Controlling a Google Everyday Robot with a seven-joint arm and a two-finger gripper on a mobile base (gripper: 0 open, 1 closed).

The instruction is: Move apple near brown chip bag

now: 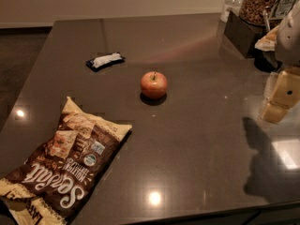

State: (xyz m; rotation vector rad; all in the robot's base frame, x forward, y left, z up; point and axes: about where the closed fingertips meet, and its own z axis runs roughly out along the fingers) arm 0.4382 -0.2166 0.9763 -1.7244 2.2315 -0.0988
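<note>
The apple (153,85), small, round and red-orange with a short stem, stands upright near the middle of the dark table. The brown chip bag (65,163), large and crinkly with cream edges and white script lettering, lies flat at the front left, well apart from the apple. My gripper (280,97), pale yellow, hangs at the right edge of the view above the table. It is far to the right of the apple and holds nothing that I can see.
A small black-and-white snack packet (105,61) lies behind and left of the apple. A dark box (241,32), a jar of snacks (258,3) and a plastic bottle (232,3) stand at the back right corner. The table's front edge (187,214) runs along the bottom.
</note>
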